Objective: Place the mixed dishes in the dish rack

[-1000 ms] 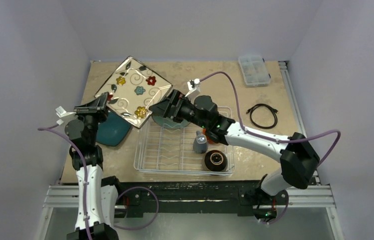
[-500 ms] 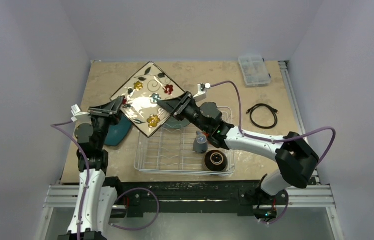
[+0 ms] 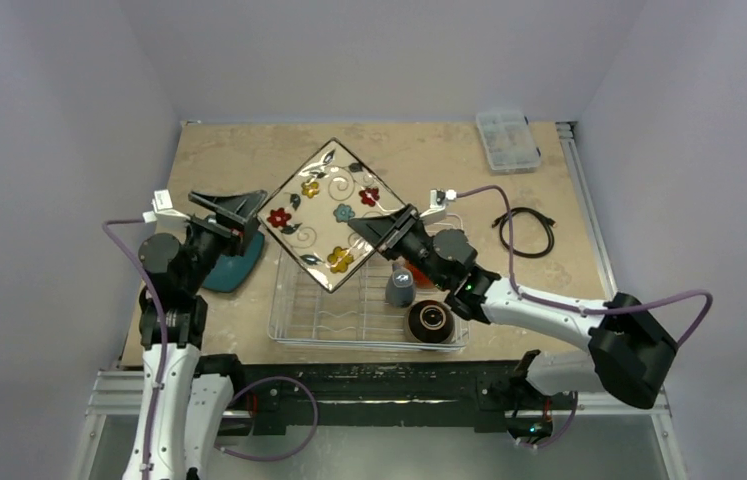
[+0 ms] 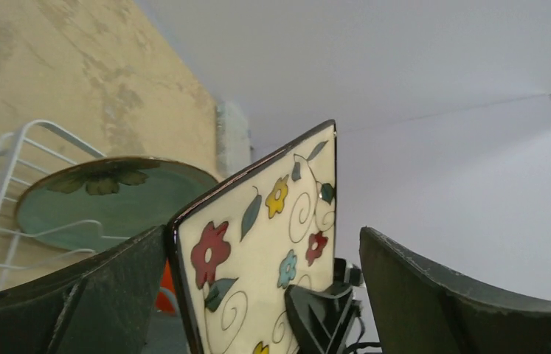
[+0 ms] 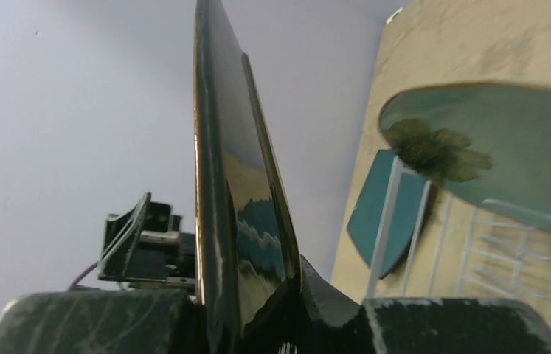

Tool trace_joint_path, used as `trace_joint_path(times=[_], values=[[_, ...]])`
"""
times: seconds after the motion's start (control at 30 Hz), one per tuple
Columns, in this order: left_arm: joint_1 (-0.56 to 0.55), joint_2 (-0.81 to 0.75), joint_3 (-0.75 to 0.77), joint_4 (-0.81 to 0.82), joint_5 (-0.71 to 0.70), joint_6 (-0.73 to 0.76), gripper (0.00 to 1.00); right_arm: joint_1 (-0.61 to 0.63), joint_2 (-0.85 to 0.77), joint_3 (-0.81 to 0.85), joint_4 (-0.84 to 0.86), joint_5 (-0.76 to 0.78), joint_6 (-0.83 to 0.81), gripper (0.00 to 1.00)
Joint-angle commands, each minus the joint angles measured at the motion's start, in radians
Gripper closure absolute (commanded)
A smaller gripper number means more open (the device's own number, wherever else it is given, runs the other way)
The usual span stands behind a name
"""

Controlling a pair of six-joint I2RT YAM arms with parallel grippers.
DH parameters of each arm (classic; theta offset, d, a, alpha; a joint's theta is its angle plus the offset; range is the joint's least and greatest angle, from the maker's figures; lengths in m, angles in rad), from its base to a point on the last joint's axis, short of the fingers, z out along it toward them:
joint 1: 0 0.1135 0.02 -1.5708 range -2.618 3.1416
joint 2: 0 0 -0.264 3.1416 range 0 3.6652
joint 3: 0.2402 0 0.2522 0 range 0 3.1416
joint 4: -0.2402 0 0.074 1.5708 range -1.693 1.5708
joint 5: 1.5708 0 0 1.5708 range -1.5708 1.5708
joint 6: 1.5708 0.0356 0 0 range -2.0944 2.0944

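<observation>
Cream flowered plate (image 3: 329, 215): up in the air and tilted, seen as a diamond from above, over the far left part of the dish rack (image 3: 369, 343), patterned face toward the top camera
Right fingers (image 5: 464, 328): clamped on the plate's right corner; in the wrist view the plate's dark edge rises from between them
Left fingers (image 4: 73, 302): spread wide apart at the plate's left corner; the rim sits just beside one finger, and whether it touches cannot be told
Pale-teal round plate (image 4: 102, 199): in the rack behind the flowered plate, white wires crossing its lower edge
Grey cup (image 3: 399, 288): inside the rack, near the flowered plate's nearest corner
Orange bowl (image 3: 405, 270): only a sliver shows, just behind the cup
Dark brown bowl (image 3: 431, 322): in the rack's near right corner
Dark teal dish (image 3: 234, 268): on the desk (image 3: 429, 150) left of the rack, under the left arm
Clear compartment box (image 3: 507, 140): far right corner of the desk
Black cable (image 3: 526, 232): coiled right of the rack
</observation>
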Motion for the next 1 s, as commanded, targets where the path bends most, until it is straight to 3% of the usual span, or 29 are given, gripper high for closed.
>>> trace_joint_path(times=[0.0, 0.1, 0.27, 0.47, 0.67, 0.77, 0.8, 0.97], values=[[0.006, 0.006, 0.218, -0.419, -0.057, 0.404, 0.00, -0.164, -0.161, -0.047, 0.209, 0.024, -0.048, 1.00], [0.006, 0.016, 0.306, -0.574, -0.211, 0.578, 0.00, -0.274, -0.248, -0.134, 0.286, -0.092, -0.126, 1.00], [0.006, 0.051, 0.431, -0.609, -0.304, 0.755, 0.00, -0.376, -0.421, -0.131, 0.109, -0.296, -0.428, 1.00], [0.006, 0.184, 0.564, -0.537, -0.210, 0.826, 0.01, -0.378, -0.534, -0.043, -0.098, -0.381, -0.697, 1.00], [0.006, 0.282, 0.628, -0.444, -0.094, 0.832, 0.02, -0.379, -0.589, -0.004, -0.144, -0.405, -0.717, 1.00], [0.006, 0.330, 0.640, -0.395, -0.030, 0.856, 0.03, -0.380, -0.568, 0.018, -0.134, -0.476, -0.756, 1.00], [0.006, 0.379, 0.648, -0.359, 0.021, 0.887, 0.05, -0.379, -0.515, 0.069, -0.147, -0.544, -0.842, 1.00], [0.006, 0.435, 0.644, -0.311, 0.060, 1.003, 0.09, -0.380, -0.375, 0.192, -0.144, -0.701, -0.988, 1.00]])
